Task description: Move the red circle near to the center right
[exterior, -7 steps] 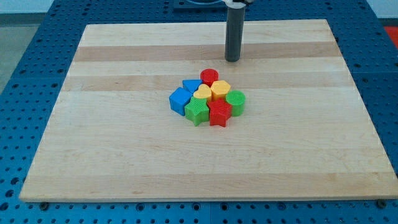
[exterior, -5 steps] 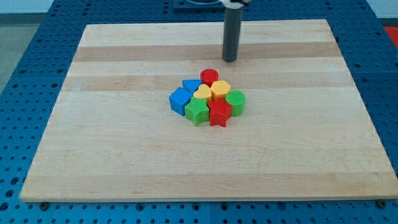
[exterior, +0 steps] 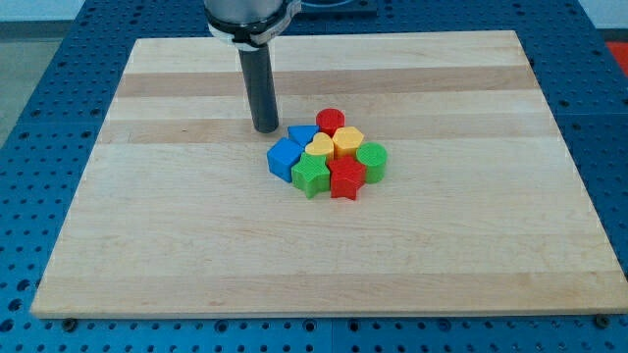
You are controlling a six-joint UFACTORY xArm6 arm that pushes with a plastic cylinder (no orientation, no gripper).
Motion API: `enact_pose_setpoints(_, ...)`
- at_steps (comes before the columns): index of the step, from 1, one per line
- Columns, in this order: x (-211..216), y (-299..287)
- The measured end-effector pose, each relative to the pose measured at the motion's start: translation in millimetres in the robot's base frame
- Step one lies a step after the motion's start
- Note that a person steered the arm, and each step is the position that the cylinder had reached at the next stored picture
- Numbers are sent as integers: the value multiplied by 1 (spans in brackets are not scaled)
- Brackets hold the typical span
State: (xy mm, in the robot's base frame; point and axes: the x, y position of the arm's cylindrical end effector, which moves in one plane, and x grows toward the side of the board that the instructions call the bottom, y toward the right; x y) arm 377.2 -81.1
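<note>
Blocks all bunched up mid-board, nearest first: green star [exterior: 311, 176] + red star [exterior: 345, 179] at the view's bottom of the pile; green cylinder [exterior: 372, 160] on the right, blue block [exterior: 284, 157] on the left; then yellow heart [exterior: 320, 147], yellow hexagon-ish block [exterior: 347, 140], blue triangle [exterior: 302, 134]; red circle [exterior: 331, 120] at the far edge, touching the yellow ones; my tip [exterior: 266, 129] sits just left of the pile, near the blue triangle, not touching afaict; no gripper, just a rod holding nothing; wooden board [exterior: 147, 245] underneath.

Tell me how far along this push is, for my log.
Nothing done: the red circle sits at the top of the central cluster, against the yellow blocks. My tip stands to the view's left of the cluster, not touching. The whole push toward the board's center right remains.
</note>
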Motion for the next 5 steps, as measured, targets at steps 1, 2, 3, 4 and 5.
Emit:
enact_pose_setpoints(1,-12,46)
enact_pose_setpoints(2,-13,76)
enact_pose_setpoints(3,19,76)
enact_pose_setpoints(4,23,76)
enact_pose_setpoints(5,26,77)
